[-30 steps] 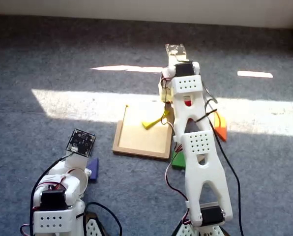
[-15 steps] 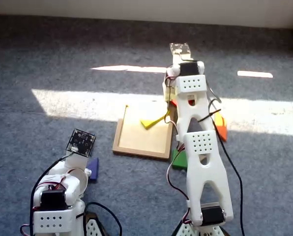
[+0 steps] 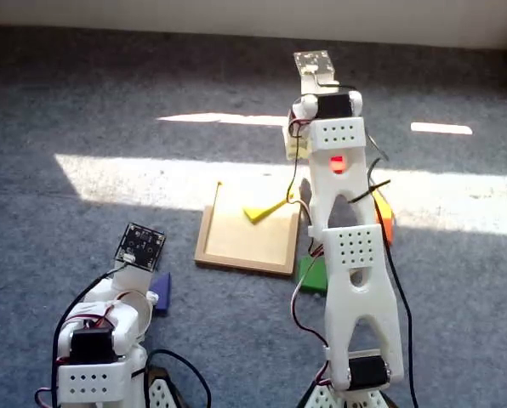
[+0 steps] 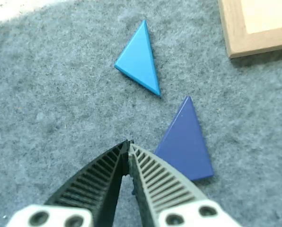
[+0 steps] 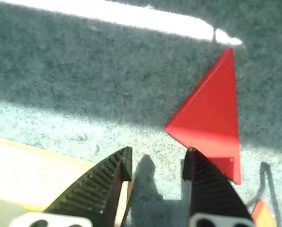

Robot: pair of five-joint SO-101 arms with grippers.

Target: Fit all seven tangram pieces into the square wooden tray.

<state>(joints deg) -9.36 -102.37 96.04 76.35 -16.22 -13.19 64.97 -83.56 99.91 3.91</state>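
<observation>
the right gripper (image 5: 158, 153) is hanging low over the carpet (image 5: 74, 71) with its jaws half open and nothing between them. the red triangle (image 5: 209, 113) is lying flat on the carpet just beside the tray (image 5: 22, 170). one finger is covering part of one edge of the triangle, and the other finger is standing over the edge of the tray.

i am thinking the main risk is here. if the arm is going down like this, one finger may be landing on the tray's rim and stopping the gripper before it is reaching the piece. the other finger may be pressing on top of the triangle and not beside it, so the closing jaws may be only pushing the thin piece along the carpet toward the orange piece (image 5: 261, 210), or tipping it.

in the high view the yellow piece (image 3: 262, 210) is sitting in the tray by its right wall. i cannot tell if it is flat, and a tilted piece would be blocking the others.

the left gripper (image 4: 129, 144) is closed and empty, near the dark blue triangle (image 4: 183, 142) and the light blue triangle (image 4: 138, 59).
</observation>
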